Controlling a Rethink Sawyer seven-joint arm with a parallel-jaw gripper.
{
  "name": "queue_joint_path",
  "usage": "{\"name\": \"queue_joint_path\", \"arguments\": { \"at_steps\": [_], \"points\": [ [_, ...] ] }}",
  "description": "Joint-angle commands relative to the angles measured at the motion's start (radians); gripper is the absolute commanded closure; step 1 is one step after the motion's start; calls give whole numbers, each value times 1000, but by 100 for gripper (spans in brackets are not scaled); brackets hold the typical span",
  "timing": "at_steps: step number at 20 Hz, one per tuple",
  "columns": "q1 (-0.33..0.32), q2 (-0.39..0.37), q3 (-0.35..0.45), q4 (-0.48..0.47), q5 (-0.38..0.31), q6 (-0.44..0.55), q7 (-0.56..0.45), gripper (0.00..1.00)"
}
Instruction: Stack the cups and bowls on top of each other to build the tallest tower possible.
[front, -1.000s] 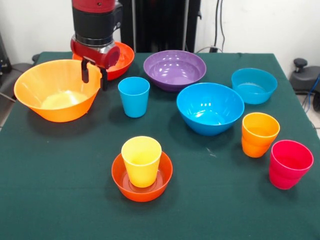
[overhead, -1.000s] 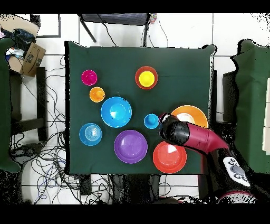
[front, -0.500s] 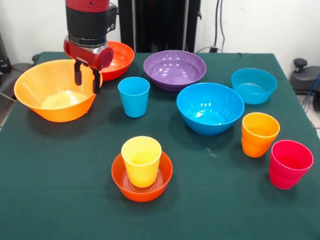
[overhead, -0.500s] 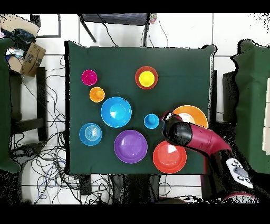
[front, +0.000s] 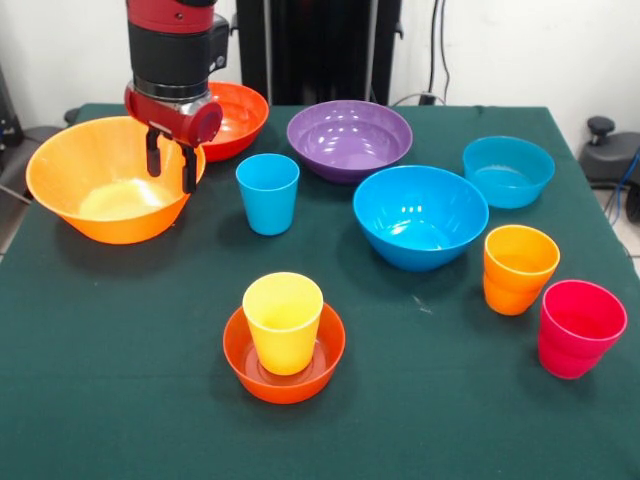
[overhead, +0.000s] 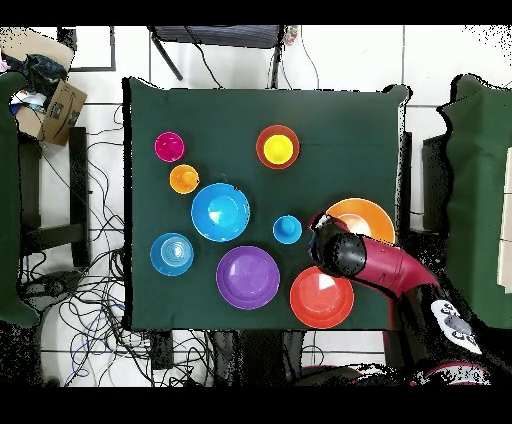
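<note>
Overhead and head-on, the red and black arm hangs over the green-clothed counter, its gripper set at the rim of the large light orange bowl. One of the two dark fingers sits inside that rim and the other outside it, straddling the wall on the side nearest the blue cup; whether they are clenched on the rim or merely poised around it cannot be told. Whether the bowl's near side is lifted slightly or still rests on the cloth is uncertain too.

No tower stands yet. Taking the large blue bowl as the centre of the spread in the front view: the blue cup stands upright to its left, apart from it; the purple bowl lies just behind it and to the left; the small teal-blue bowl lies behind it and to the right. The orange cup stands to its right and nearer the camera, with the pinkish red cup just beyond that, nearer still. In front and to the left of the large blue bowl, the yellow cup stands upright inside the small red-orange bowl. The medium red-orange bowl rests well to the left and behind, beside the purple bowl and partly hidden by the arm.

From above, the arm covers the gap between the large light orange bowl and the medium red-orange bowl.
</note>
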Motion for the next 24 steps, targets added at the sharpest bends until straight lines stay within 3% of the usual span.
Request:
{"name": "queue_joint_path", "arguments": {
  "at_steps": [1, 12, 19, 24],
  "points": [
    [10, 50, 78, -43, 0, -36, 80, 0],
    [21, 44, 78, -39, 5, -37, 87, 0],
    [14, -47, 98, -10, 20, 78, 49, 0],
    [12, -66, 106, -16, 25, 121, 31, 0]
  ]
}}
